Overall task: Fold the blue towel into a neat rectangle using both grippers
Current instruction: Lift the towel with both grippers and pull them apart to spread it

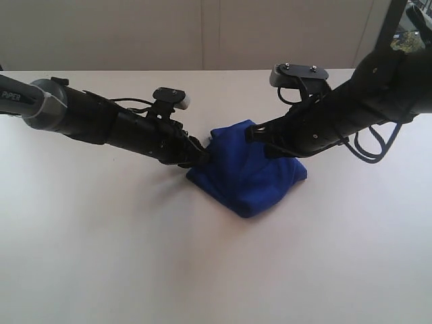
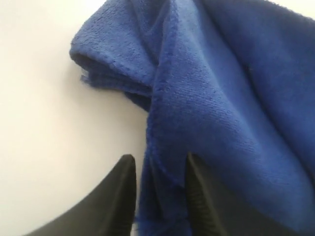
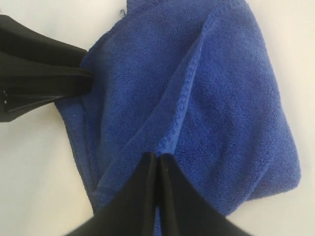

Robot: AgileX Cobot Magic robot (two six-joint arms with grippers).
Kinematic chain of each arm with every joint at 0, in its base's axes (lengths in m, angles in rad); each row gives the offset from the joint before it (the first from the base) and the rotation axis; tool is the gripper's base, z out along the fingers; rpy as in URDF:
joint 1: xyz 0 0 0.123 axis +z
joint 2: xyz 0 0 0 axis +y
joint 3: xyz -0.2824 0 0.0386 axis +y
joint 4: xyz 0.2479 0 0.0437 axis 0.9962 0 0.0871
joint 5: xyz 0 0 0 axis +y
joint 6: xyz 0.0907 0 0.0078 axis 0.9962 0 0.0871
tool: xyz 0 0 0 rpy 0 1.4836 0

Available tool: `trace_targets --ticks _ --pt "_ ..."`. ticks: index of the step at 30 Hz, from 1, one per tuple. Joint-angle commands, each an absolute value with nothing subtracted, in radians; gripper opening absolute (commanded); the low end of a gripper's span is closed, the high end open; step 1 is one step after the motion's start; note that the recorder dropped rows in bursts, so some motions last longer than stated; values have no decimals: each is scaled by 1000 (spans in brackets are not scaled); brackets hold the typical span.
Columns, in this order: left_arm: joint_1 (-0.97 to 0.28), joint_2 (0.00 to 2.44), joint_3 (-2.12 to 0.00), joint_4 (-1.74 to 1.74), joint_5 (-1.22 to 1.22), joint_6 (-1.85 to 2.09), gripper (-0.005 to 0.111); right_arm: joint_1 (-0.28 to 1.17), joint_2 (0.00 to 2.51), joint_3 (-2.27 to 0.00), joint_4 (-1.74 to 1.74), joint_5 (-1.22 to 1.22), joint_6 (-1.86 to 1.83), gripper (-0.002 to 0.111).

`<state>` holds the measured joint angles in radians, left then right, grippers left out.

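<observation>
Exterior view: blue towel [image 1: 251, 177] lies bunched on the table [image 1: 101, 256], not yet rectangular. Right gripper [image 3: 158, 158] is pinched shut on a raised hem. Left gripper [image 2: 158, 164] has its jaws apart, straddling an edge. Judged mid-fold. Next move: left closes on its edge, then both draw the cloth flat.

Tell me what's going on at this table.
Two robot arms are working on a blue towel on a white table. The right end effector is shut on a hemmed fold of the towel, and the cloth peaks up toward it. The left end effector sits at the towel's other side, its jaws apart with the hem between them. The towel is a rumpled heap, not yet a neat rectangle.
</observation>
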<state>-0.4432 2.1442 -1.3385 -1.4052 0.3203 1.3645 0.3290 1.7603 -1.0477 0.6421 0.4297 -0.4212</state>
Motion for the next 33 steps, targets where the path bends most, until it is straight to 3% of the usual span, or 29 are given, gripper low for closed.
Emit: trace_targets --ticks 1,9,19,26,29,33 --pt "-446 2140 -1339 -1408 319 1365 23 330 1748 -1046 631 427 -433 0" --pt "-446 2140 -1339 -1408 328 1365 0 330 1748 -1046 631 429 -433 0" --pt "-442 2037 -1339 -1425 333 1361 0 328 1722 -1046 628 428 -421 0" --pt "-441 1861 -1339 -816 345 903 0 328 1584 -1046 269 503 -153 0" --pt "-441 1725 -1339 -288 505 480 0 328 1479 -1046 -83 656 110 0" --pt "-441 1541 -1339 -35 708 261 0 328 1320 -1046 -178 774 151 0"
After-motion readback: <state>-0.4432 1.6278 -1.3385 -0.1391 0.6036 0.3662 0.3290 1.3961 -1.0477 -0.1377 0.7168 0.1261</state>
